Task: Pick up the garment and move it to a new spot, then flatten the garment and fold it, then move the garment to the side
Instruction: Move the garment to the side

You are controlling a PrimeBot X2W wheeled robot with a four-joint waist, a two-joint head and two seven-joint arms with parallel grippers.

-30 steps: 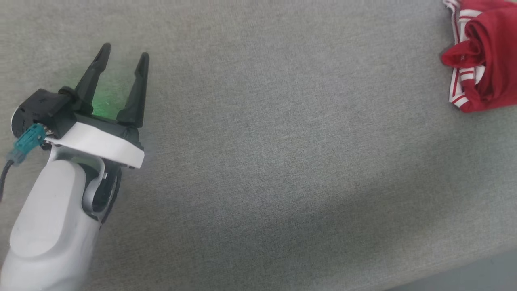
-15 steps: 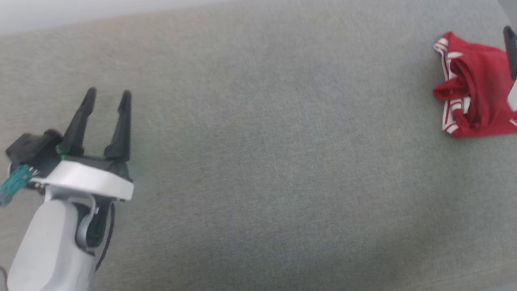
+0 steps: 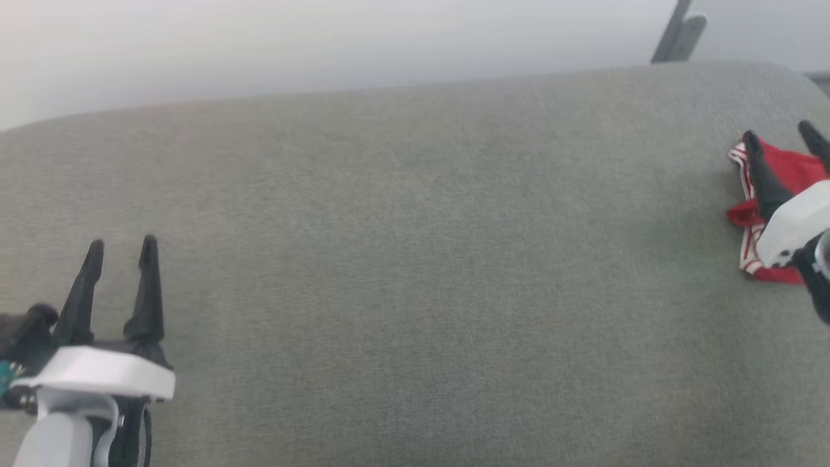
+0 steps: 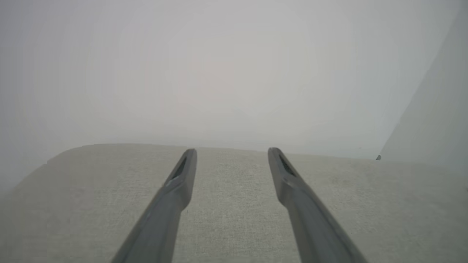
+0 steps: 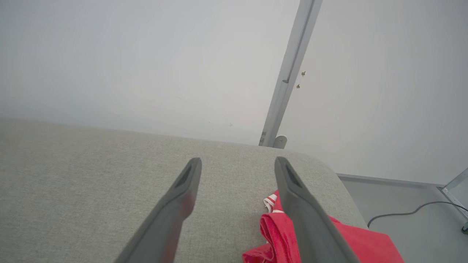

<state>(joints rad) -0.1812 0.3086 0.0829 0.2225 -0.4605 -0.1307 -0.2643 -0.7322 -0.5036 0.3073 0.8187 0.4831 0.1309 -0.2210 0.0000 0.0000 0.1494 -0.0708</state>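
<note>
Grey fabric surface [image 3: 415, 259], red garment [image 3: 788, 170] bunched beneath spread right pincer [image 3: 778, 131]

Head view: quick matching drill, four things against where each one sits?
1 left gripper
2 right gripper
3 red garment
4 grey post

A top right, beyond the grey surface
B lower left, open, over bare surface
C right edge, open, fingers across red cloth
D crumpled, right end of the surface

Pairs: 1-B, 2-C, 3-D, 4-A
</note>
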